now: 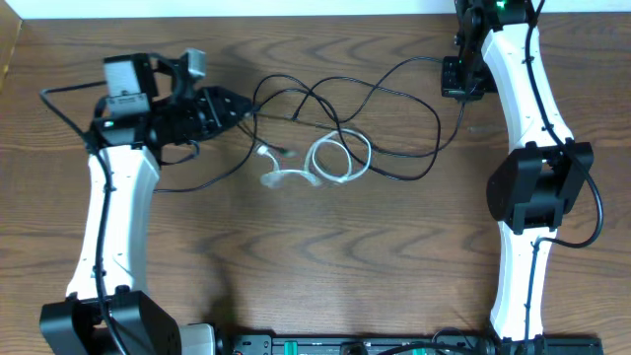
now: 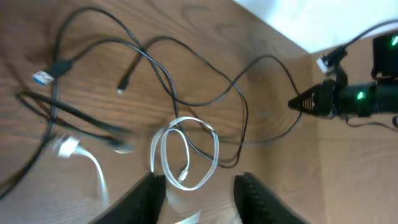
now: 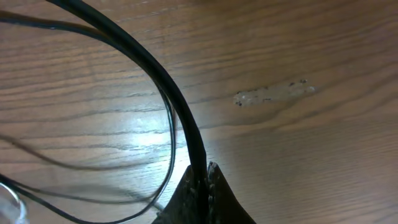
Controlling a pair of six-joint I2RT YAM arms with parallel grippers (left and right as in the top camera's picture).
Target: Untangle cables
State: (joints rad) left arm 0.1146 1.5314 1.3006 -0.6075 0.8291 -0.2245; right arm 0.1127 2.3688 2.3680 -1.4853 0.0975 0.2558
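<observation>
The black cable runs in wide loops across the middle of the table. It crosses over the coiled white cable, with one loose end to the coil's left and the other inside the coil. My left gripper is open just left of the tangle. In the left wrist view its two fingers stand apart above the white coil, with a blurred white strand low between them, ungripped. The black cable's blue-tipped plug lies at the far left. My right gripper at the back right is shut on the black cable, which enters its closed jaws.
A power strip lies along the front edge between the arm bases. The left arm's own thick black cable loops out at the left. The table's back edge runs just behind the tangle. A pale smudge marks the wood near the right gripper.
</observation>
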